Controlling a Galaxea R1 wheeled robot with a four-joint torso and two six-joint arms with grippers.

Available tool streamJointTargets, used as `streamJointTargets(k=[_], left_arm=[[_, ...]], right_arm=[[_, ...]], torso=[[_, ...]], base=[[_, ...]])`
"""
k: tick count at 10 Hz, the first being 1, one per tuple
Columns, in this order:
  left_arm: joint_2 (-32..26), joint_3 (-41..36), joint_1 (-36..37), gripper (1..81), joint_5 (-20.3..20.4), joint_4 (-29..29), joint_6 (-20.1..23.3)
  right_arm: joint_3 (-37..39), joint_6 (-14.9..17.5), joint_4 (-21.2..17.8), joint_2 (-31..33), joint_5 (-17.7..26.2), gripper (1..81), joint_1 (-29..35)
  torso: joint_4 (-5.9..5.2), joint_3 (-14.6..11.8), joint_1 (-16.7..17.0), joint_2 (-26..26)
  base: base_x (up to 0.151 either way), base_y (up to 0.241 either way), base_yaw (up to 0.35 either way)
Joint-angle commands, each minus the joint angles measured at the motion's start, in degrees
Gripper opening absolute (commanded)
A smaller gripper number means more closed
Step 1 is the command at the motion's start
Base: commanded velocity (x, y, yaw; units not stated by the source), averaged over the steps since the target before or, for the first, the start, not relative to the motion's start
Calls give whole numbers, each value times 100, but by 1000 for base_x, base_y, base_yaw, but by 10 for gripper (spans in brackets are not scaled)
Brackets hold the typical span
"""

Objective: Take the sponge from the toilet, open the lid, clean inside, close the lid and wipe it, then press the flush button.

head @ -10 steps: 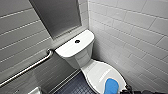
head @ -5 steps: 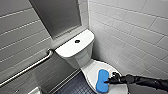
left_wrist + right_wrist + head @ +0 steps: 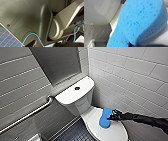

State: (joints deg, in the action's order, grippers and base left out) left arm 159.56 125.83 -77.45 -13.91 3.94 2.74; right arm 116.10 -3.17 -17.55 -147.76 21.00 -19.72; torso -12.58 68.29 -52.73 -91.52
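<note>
Tiled bathroom, lid (image 3: 113, 133) cut off, sponge (image 3: 105, 118) at right end effector (image 3: 111, 116)

Soft, even light fills the head view. The tiled wall (image 3: 130, 77) toward 2 o'clock is brightest, the recessed panel (image 3: 57, 62) at 12 o'clock is dull grey, and the floor (image 3: 75, 134) at 6 o'clock is dark. The toilet (image 3: 71, 95) gleams on its tank top, with shade under the tank's front. Tile lines bow toward the edges. The left wrist view is dim, with one pale streak of glare. In the right wrist view the sponge (image 3: 140, 22) is evenly lit and strongly coloured.
</note>
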Motion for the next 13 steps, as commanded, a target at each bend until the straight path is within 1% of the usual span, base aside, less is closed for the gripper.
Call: streamJointTargets(k=[1,2,3,4,6,9,11,13], left_arm=[[-100,-50,-74,811,-534,11,7],[-91,-50,-82,811,-543,11,7],[-73,-50,-74,811,-551,11,7],[-38,-50,-74,811,-551,11,7],[50,-41,-74,811,-551,142,7],[199,179,-74,811,-560,169,7],[208,196,-82,811,-560,169,7],[208,188,-82,811,-560,177,7]], right_arm=[[684,-789,-292,-186,-165,10,624],[807,-922,-275,-169,-614,10,447],[817,-931,-258,-151,-642,10,429],[651,-870,-213,-46,-615,10,429],[-387,-905,-29,429,-668,10,464],[-1195,-905,67,737,-641,10,666],[-1512,-922,76,869,-641,10,746],[-1496,-1001,6,992,-721,10,474]], torso=[[0,0,0,0],[0,0,0,0],[0,0,0,0],[0,0,0,0],[0,0,0,0],[0,2,0,0],[0,2,0,0],[0,2,0,0]], base=[[0,0,0],[0,0,0],[0,0,0],[0,0,0],[0,0,0],[0,0,0],[0,0,0],[0,0,0]])
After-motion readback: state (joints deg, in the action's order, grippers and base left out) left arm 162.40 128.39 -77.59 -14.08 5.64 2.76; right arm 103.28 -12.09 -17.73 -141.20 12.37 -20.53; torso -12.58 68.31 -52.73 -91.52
